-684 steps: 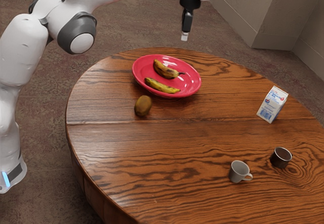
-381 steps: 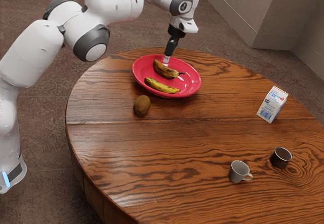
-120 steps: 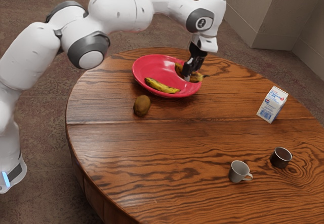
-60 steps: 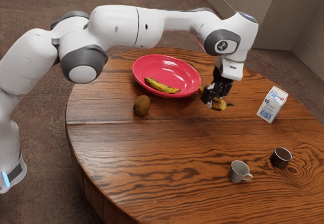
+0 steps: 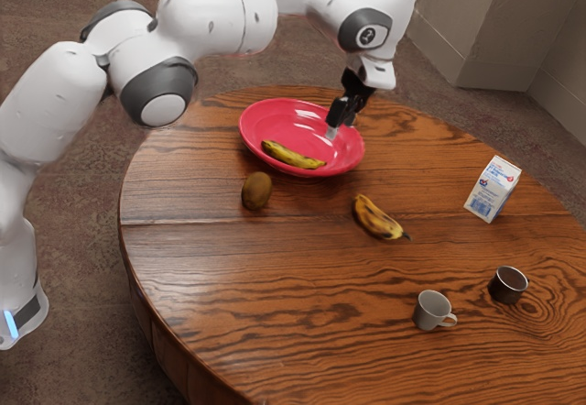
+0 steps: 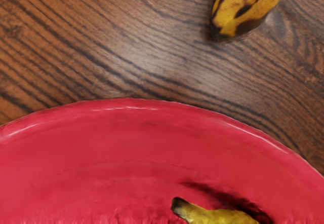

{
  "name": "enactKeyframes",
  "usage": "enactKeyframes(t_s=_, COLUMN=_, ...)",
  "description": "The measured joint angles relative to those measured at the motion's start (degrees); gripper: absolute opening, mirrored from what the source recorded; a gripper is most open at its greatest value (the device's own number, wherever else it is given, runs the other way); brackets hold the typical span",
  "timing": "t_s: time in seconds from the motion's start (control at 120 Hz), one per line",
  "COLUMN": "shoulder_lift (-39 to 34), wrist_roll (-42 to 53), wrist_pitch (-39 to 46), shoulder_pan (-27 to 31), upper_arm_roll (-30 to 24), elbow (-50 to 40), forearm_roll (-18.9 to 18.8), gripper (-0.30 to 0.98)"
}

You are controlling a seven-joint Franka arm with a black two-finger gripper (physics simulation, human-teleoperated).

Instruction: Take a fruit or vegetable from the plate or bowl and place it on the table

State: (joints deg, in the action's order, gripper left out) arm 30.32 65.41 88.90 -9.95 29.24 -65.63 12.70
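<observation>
Spotted banana [image 5: 375, 218], moved onto the table [image 5: 229, 286], lies apart from the empty gripper [image 5: 338, 130], opening unclear; probably light, bruisable, best held mid-length.

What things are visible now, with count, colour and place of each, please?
Round wooden table: one, brown, on floor
Glossy round plate: one, red, on table
Curved banana: one, yellow with dark marks, in plate
Spotted banana: one, yellow-brown, on table, beside plate
Oval fruit: one, brown, on table, near plate
Printed carton: one, white-blue, on table
Handled cup: one, light grey, on table
Round cup: one, dark, near handled cup
Wall: beige-grey, beyond table
Arm: one, white-grey, from exterior view's left
Two-finger gripper: one, black, above plate
</observation>
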Motion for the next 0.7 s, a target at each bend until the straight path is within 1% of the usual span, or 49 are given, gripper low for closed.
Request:
enactKeyframes(t_s=0.1, shoulder_lift=-5.0, wrist_roll=-0.8, wrist_pitch=-2.2, shoulder_pan=0.0, upper_arm_roll=7.3, elbow=-8.0, forearm_roll=1.2, gripper=0.68)
enactKeyframes(t_s=0.175, shoulder_lift=-6.6, wrist_roll=-2.2, wrist_pitch=-3.5, shoulder_pan=-0.6, upper_arm_roll=9.3, elbow=-11.8, forearm_roll=1.7, gripper=0.68)
enactKeyframes(t_s=0.317, shoulder_lift=-9.4, wrist_roll=-5.1, wrist_pitch=-5.0, shoulder_pan=-4.7, upper_arm_roll=10.0, elbow=-14.3, forearm_roll=1.6, gripper=0.68)
enactKeyframes(t_s=0.383, shoulder_lift=-10.0, wrist_roll=-6.1, wrist_pitch=-5.4, shoulder_pan=-5.7, upper_arm_roll=10.0, elbow=-15.6, forearm_roll=1.2, gripper=0.68)
enactKeyframes(t_s=0.7, shoulder_lift=-9.0, wrist_roll=-9.7, wrist_pitch=-4.8, shoulder_pan=-5.6, upper_arm_roll=10.0, elbow=-19.4, forearm_roll=0.7, gripper=0.68)
